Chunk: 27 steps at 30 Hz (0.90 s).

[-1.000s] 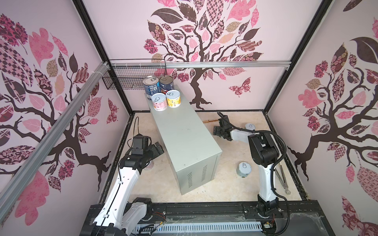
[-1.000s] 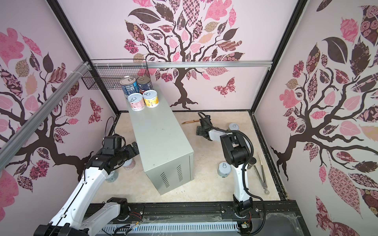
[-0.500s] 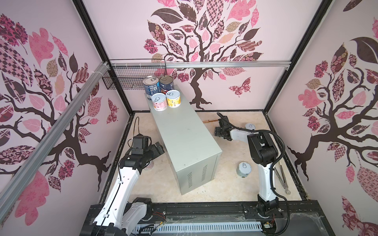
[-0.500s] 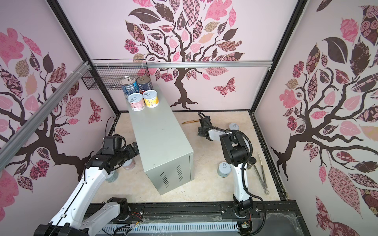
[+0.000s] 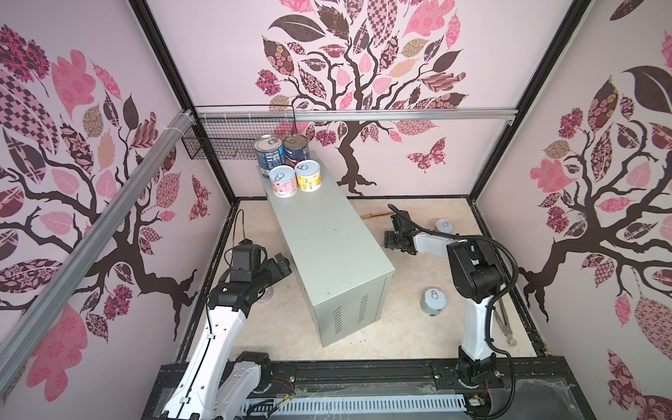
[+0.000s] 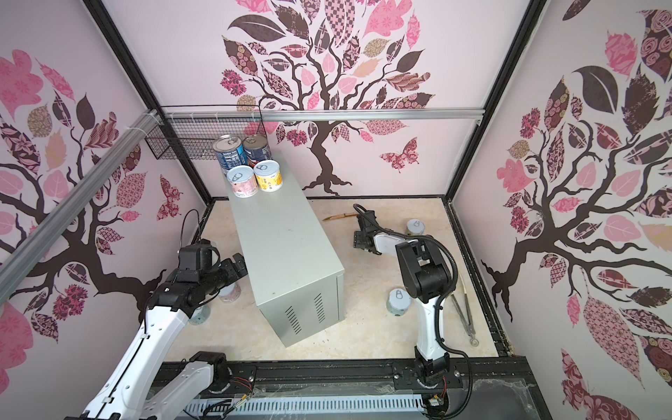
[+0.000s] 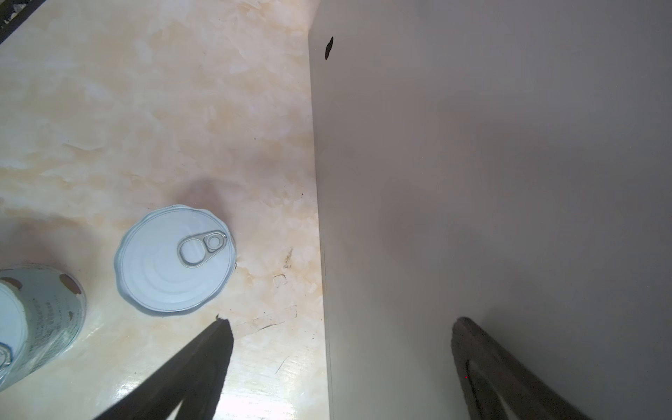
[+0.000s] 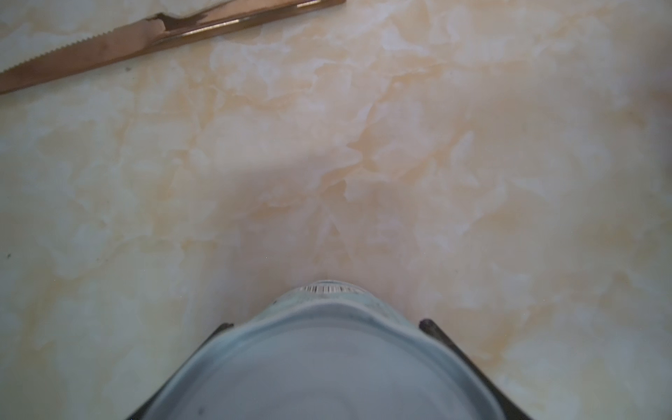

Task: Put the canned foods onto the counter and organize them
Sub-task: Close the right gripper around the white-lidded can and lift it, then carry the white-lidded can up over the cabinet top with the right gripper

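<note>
1. Counter (image 5: 327, 247) dead centre, a long grey cabinet on the marbled floor (image 5: 400, 327). Four of the canned foods are up on its far end. The blue tall tin (image 5: 270, 152) and dark tall tin (image 5: 296, 149) stand at the back. The pink short tin (image 5: 283, 182) and yellow short tin (image 5: 308, 176) are just in front, all upright and packed close.
2. Right gripper (image 8: 323, 323) is down low, to the right of the counter, and it's got one. Its fingers press both sides of a pale blue-green tin (image 8: 327, 382), clamped on, lid facing the wrist camera.
3. Beyond that tin a bronze serrated knife (image 8: 145, 40) lies flat on the floor, well apart from it.
4. Two more short tins are loose on the right side, both upright. The far tin (image 5: 444, 226) is just behind the right forearm, the near tin (image 5: 434, 300) close to that arm's upright link.
5. Left gripper (image 7: 342, 322) is spread wide with nothing held, hanging at the counter's left side wall. One finger is over the floor, the other over the grey panel.
6. Below it a white-lidded tin (image 7: 174, 260) stands near the counter's foot, not touching it. A green-labelled tin (image 7: 40, 320) stands just beside that one.
7. Metal tongs (image 5: 503, 320) lie along the right edge. A black wire basket (image 5: 225, 142) hangs in the far-left corner.
</note>
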Each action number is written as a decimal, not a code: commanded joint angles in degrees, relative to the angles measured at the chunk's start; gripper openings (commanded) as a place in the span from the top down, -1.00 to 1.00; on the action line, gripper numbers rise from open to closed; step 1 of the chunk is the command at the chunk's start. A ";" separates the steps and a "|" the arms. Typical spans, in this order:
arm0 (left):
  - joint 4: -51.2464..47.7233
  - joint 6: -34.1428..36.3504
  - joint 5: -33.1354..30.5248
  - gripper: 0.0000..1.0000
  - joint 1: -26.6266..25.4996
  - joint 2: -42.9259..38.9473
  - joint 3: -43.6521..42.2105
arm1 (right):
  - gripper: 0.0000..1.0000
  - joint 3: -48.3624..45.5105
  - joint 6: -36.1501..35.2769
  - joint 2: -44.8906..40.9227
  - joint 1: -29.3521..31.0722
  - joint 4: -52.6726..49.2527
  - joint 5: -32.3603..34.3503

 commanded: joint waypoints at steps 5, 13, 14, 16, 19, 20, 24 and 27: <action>1.66 1.55 1.75 -0.96 -0.34 -3.21 -1.74 | -0.16 -2.73 -0.30 -14.94 0.03 -1.75 -0.37; -1.70 -0.01 4.16 -0.96 -0.64 -9.27 -0.57 | -0.14 -5.22 0.02 -26.81 0.03 -6.34 -0.40; -2.18 -0.04 4.26 -0.96 -0.61 -10.10 -0.27 | -0.14 -5.33 0.18 -28.14 0.03 -6.96 -0.67; -3.41 0.06 4.34 -0.96 -0.72 -12.02 0.35 | -0.14 -5.43 0.36 -31.14 0.16 -8.43 -1.28; -5.16 -0.16 4.27 -0.96 -0.74 -14.59 1.43 | -0.14 -5.25 -0.09 -35.11 0.46 -11.06 -1.45; -5.81 -0.22 4.16 -0.96 -0.70 -15.23 1.87 | -0.14 -5.07 -0.23 -36.29 0.55 -12.04 -1.53; -8.63 -0.28 3.92 -0.96 -0.72 -17.44 4.09 | -0.16 -2.90 -1.02 -40.59 2.61 -16.28 -1.86; -10.77 -0.08 3.91 -0.96 -0.71 -18.60 5.88 | -0.14 -1.30 0.78 -43.36 3.37 -17.83 -4.95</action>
